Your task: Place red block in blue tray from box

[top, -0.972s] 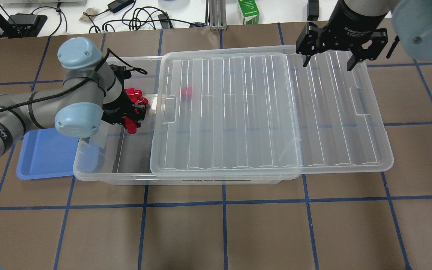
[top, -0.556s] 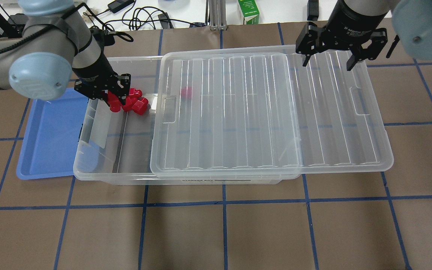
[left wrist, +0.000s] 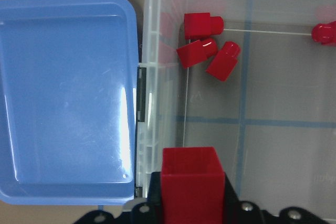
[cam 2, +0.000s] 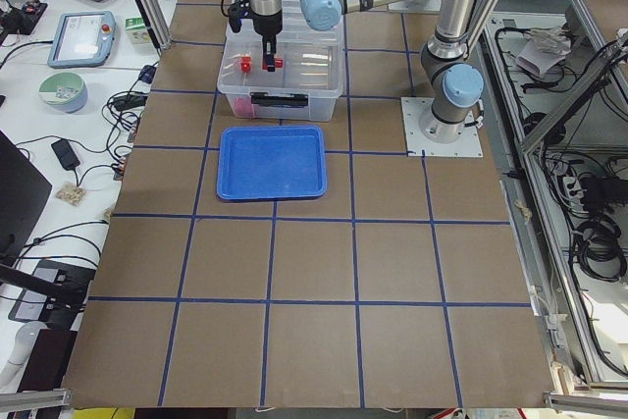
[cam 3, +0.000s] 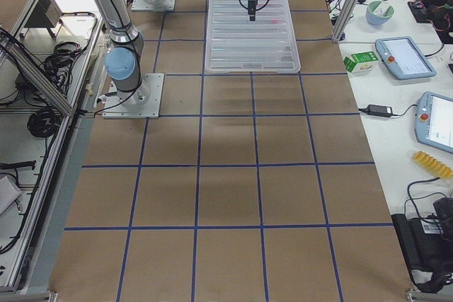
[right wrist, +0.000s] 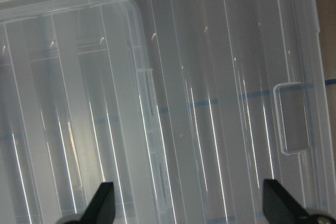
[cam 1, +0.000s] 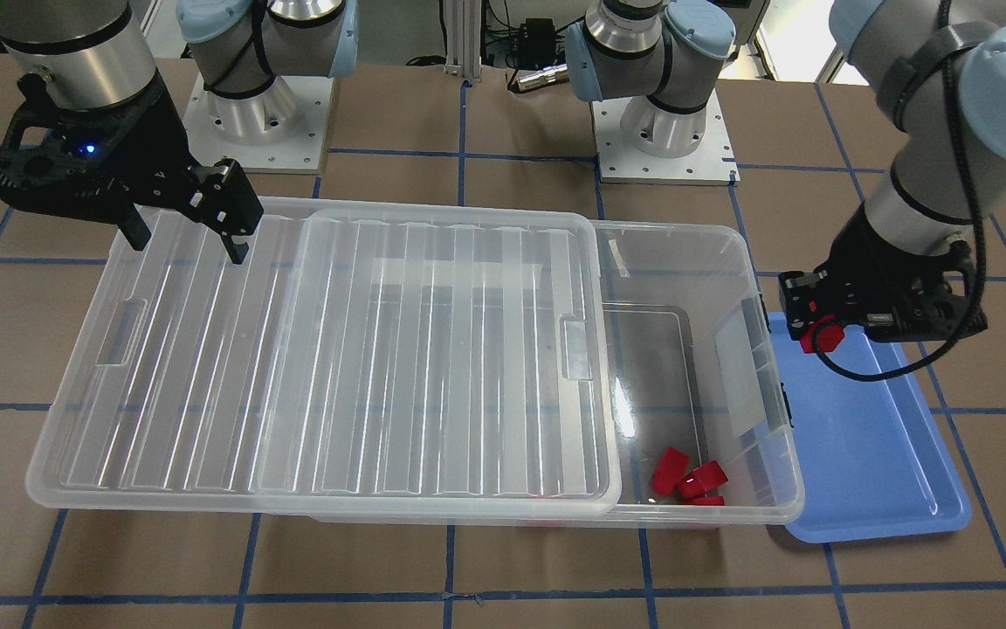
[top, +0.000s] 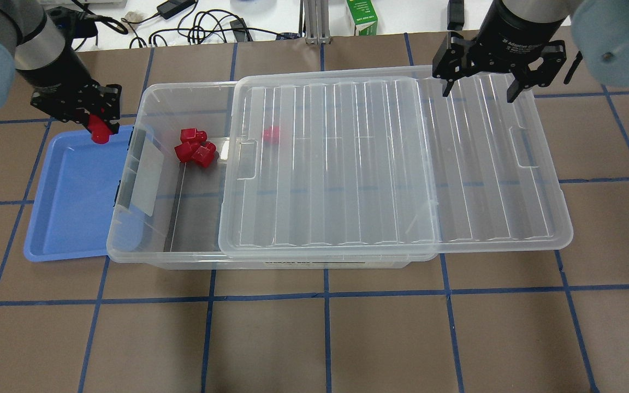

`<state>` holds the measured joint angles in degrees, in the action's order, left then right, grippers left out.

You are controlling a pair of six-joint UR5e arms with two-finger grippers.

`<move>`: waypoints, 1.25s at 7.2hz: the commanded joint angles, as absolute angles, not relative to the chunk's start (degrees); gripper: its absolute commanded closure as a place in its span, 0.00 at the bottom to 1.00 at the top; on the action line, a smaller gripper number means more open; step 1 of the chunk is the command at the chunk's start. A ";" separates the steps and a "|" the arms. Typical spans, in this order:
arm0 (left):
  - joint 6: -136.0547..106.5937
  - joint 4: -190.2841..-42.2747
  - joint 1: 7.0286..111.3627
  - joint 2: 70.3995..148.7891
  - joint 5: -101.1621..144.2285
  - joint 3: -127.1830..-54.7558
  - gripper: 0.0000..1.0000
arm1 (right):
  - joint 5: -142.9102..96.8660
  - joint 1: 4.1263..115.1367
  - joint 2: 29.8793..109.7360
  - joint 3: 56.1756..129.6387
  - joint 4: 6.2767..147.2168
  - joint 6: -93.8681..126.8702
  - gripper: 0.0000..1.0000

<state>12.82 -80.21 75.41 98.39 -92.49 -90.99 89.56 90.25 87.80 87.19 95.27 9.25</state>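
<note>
My left gripper (top: 98,126) is shut on the red block (top: 98,133) and holds it above the far corner of the blue tray (top: 69,202), just left of the box (top: 129,245). The block also shows in the front view (cam 1: 820,335) and the left wrist view (left wrist: 191,182). Three other red blocks (top: 194,148) lie in the box's open left end. One more (top: 271,134) lies under the lid (top: 391,164), which is slid to the right. My right gripper (top: 475,90) is open and empty above the lid's far right part.
The blue tray (cam 1: 878,454) holds nothing and its right edge lies beside the box's end. Cables, a green carton (top: 362,19) and devices lie on the white bench beyond the table's far edge.
My left gripper has risen out of the box with the red block and moved left, to above the tray's far corner. The right arm has not moved.
</note>
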 commanded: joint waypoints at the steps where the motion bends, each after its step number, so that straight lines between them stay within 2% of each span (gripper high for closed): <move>1: 25.34 -79.29 65.69 100.88 -91.85 -92.80 0.75 | 89.56 89.13 87.54 87.19 95.27 6.95 0.00; 2: 27.40 -75.97 63.65 102.73 -90.02 -94.90 0.76 | 89.73 86.60 87.45 87.27 95.27 3.03 0.00; 4: 28.21 -59.06 62.23 109.04 -89.38 -102.09 0.76 | 89.64 75.99 87.54 89.45 95.18 -7.49 0.00; 6: 28.48 -54.85 60.48 112.31 -89.47 -104.41 0.71 | 93.83 72.17 87.54 93.59 97.81 -10.71 0.00; 8: 27.78 -54.76 59.85 113.81 -90.17 -103.98 0.17 | 102.26 70.93 86.75 96.75 100.98 -14.04 0.00; 9: 27.69 -55.36 60.29 112.43 -90.00 -103.37 0.05 | 103.00 70.41 86.66 99.29 102.90 -14.06 0.00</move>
<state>27.96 -55.04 60.01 113.13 -89.91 -103.90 100.28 71.19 86.90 96.49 100.94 -13.06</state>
